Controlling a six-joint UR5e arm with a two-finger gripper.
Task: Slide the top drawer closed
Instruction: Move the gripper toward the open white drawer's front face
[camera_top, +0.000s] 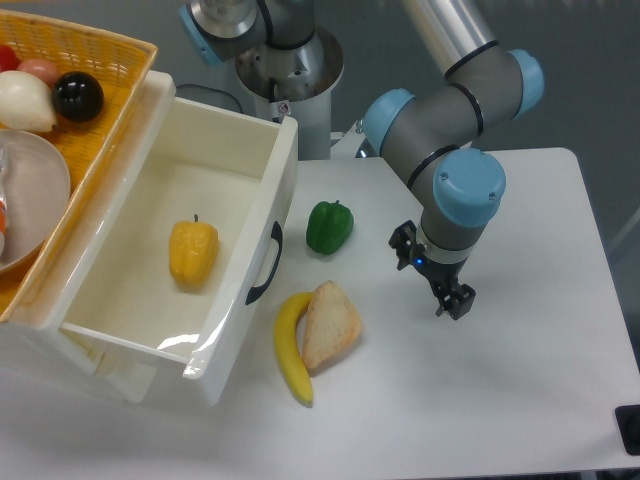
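Note:
The top drawer (283, 175), glossy cream-white, stands pulled far out from the cabinet at the left. Its black curved handle (265, 263) faces the table's middle. A yellow bell pepper (192, 251) lies on the drawer's floor. My gripper (430, 272) hangs over the table to the right of the drawer front, roughly a drawer-width away from the handle and touching nothing. Its black fingers (456, 299) stand spread apart with nothing between them, so it is open.
A green bell pepper (329, 226), a banana (291, 350) and a piece of bread (330, 323) lie on the table between the drawer front and my gripper. An orange woven basket (100, 48) holding round items and a bowl sits on the cabinet at the top left.

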